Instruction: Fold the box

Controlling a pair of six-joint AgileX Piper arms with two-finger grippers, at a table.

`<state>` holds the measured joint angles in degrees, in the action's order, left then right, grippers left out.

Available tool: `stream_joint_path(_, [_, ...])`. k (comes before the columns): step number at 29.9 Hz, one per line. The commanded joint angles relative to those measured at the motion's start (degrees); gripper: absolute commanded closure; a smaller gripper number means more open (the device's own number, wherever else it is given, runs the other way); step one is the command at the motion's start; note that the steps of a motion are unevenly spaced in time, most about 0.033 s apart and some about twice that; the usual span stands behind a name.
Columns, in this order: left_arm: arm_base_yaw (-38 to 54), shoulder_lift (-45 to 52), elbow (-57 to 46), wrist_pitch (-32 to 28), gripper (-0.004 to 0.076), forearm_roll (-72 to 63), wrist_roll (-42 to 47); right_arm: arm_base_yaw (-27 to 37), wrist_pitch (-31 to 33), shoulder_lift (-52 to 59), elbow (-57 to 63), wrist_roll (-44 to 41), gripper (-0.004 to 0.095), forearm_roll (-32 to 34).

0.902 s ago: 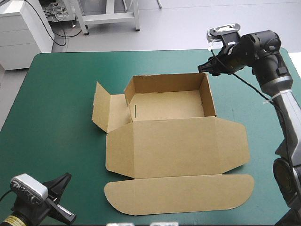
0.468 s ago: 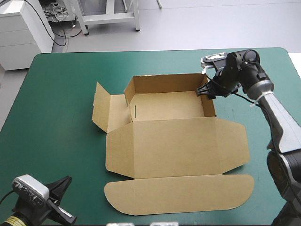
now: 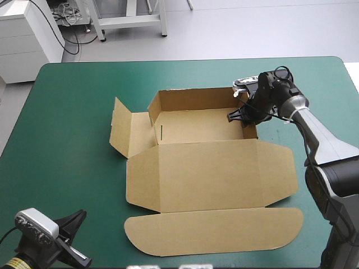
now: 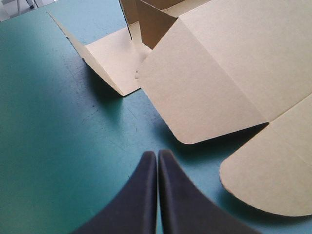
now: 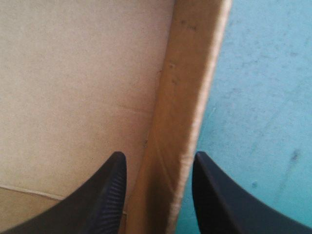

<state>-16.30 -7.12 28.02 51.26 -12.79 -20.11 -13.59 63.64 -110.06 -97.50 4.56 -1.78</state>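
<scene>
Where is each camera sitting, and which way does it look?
High view: above and behind the robot, facing down at the table and the box; left gripper and right gripper show.
Left wrist view: on the left wrist, facing the box's flat lid; its shut fingers show.
Right wrist view: on the right wrist, facing the box's right wall; open fingers straddle it.
Shared: all three see the box.

Table (image 3: 67, 89): top fully under a teal-green cover (image 4: 44, 146), lying flat. Far corners rounded, far edge straight. Left wrist view: fine scratches (image 4: 105, 114) and dull scuffing on the cover surface ahead. Right wrist view: a few small dark specks (image 5: 294, 155) on the cover.
</scene>
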Motion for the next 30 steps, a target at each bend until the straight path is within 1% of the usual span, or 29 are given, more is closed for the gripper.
stream_joint_path(1, [0.0, -0.7, 1.4, -3.9, 0.0731, -3.2, 0.6, 0.0, -1.4, 2.9, -1.4, -0.1, 0.0595, -0.2])
stream_joint_path(3, [0.0, -0.7, 1.4, -3.9, 0.0731, -3.4, 0.6, 0.0, -1.4, 2.9, -1.4, -0.1, 0.0658, -0.2])
stream_joint_path(4, [0.0, -0.7, 1.4, -3.9, 0.0731, -3.4, 0.6, 0.0, -1.4, 2.9, -1.4, -0.1, 0.0707, -0.2])
stream_joint_path(7, [0.0, -0.7, 1.4, -3.9, 0.0731, -3.3, 0.6, 0.0, -1.3, 2.9, -1.4, -0.1, 0.0917, 0.3])
stream_joint_path(10, [0.0, -0.7, 1.4, -3.9, 0.0731, -3.3, 0.6, 0.0, -0.1, 2.9, -1.8, -0.2, 0.0928, 1.1])
stream_joint_path(13, [0.0, -0.7, 1.4, -3.9, 0.0731, -3.3, 0.6, 0.0, 3.1, 3.4, -3.6, -0.4, 0.0928, 2.1])
stream_joint_path(15, [0.0, -0.7, 1.4, -3.9, 0.0731, -3.3, 0.6, 0.0, 3.4, 4.6, -4.7, -0.6, 0.0928, 2.6])
stream_joint_path(18, [0.0, -0.7, 1.4, -3.9, 0.0731, -3.2, 0.6, 0.0, 3.4, 7.9, -6.4, -1.1, 0.0928, 3.2])
stream_joint_path(25, [0.0, -0.7, 1.4, -3.9, 0.0724, -3.1, 0.6, 0.1, 3.4, 19.6, -6.9, -1.2, 0.0928, 5.4])
stream_joint_path(26, [0.0, -0.7, 1.4, -3.9, 0.0713, -3.1, 0.6, 0.1, 3.4, 21.1, -6.9, -1.4, 0.0928, 6.1])
stream_joint_path(28, [0.0, -0.7, 1.4, -3.9, 0.0657, -3.1, 0.6, 0.1, 3.4, 23.5, -6.9, -1.6, 0.0929, 7.2])
stream_joint_path(30, [0.0, -0.7, 1.4, -3.9, 0.0555, -3.1, 0.6, 0.1, 3.4, 25.8, -6.9, -1.9, 0.0930, 7.7])
